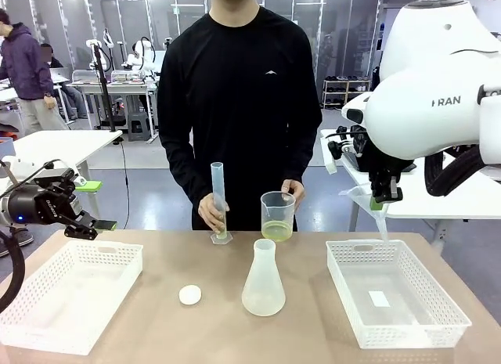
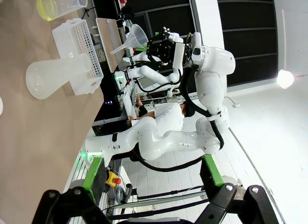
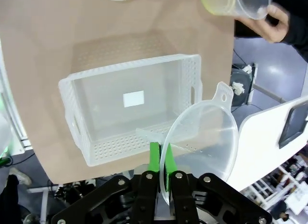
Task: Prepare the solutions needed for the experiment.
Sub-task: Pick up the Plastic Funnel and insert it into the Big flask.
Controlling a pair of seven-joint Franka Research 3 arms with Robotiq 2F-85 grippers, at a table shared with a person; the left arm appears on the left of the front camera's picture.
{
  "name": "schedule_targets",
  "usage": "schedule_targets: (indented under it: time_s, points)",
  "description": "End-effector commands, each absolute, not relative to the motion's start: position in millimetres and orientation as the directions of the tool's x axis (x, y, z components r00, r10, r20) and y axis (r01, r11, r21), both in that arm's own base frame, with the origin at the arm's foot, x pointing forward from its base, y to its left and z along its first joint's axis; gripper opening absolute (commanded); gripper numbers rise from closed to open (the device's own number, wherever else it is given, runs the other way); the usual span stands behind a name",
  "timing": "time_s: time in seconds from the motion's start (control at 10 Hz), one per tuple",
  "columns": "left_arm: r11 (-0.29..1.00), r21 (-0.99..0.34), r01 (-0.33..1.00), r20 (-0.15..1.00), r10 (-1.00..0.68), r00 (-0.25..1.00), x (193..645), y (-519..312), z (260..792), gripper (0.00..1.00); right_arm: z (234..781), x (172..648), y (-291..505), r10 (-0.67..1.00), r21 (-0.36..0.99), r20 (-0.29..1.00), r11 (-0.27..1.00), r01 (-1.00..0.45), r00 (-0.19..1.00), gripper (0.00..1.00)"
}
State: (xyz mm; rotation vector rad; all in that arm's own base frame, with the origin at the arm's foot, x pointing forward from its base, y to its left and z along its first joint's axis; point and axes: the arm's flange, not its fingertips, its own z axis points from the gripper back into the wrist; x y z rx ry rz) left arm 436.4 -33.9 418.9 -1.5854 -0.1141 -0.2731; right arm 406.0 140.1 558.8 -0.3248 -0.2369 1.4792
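The left claw (image 1: 96, 205) hangs wide open and empty at the left. The yellow-green solutions (image 1: 276, 232) sit in a beaker (image 1: 278, 203) the person's hand (image 1: 294, 193) holds, far middle, between the claws. To their right, the right claw (image 3: 161, 161) pinches a funnel (image 3: 207, 137).

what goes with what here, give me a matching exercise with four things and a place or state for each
Things:
1. funnel
2. beaker
3. conical flask
4. left tool

Places or states:
a. stands on the table, nothing gripping it
b. pinched in the shut right tool
c. open, holding nothing
d. in the person's hand, with yellow-green solution at its bottom

Pairs: 1-b, 2-d, 3-a, 4-c
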Motion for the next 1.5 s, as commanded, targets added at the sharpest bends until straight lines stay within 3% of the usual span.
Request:
schedule_targets:
  time_s: [0.0,0.2,0.3,0.6,0.9,1.4]
  points:
    - [-0.038,-0.97,0.239,0.241,-0.099,0.965,436.7,-34.0,421.7,1.0,569.2,406.2,180.1,0.998,-0.467,-0.041,-0.053,-0.883,-0.038,0.04]
    - [-0.038,-0.97,0.239,0.241,-0.099,0.965,436.7,-34.0,421.7,1.0,581.0,403.0,212.3,0.986,-0.546,-0.043,-0.159,-0.823,-0.161,0.04]
    - [-0.038,-0.97,0.239,0.241,-0.099,0.965,436.7,-34.0,421.7,1.0,585.9,403.5,227.0,0.956,-0.596,-0.017,-0.246,-0.765,-0.294,0.04]
    - [-0.038,-0.97,0.239,0.241,-0.099,0.965,436.7,-34.0,421.7,1.0,587.3,410.6,265.1,0.848,-0.617,0.096,-0.361,-0.699,-0.522,0.04]
    - [-0.038,-0.97,0.239,0.241,-0.099,0.965,436.7,-34.0,421.7,1.0,583.4,400.3,279.5,0.805,-0.602,0.15,-0.386,-0.699,-0.573,0.04]
    - [-0.038,-0.97,0.239,0.241,-0.099,0.965,436.7,-34.0,421.7,1.0,577.8,368.4,277.8,0.809,-0.591,0.087,-0.428,-0.684,-0.581,0.04]
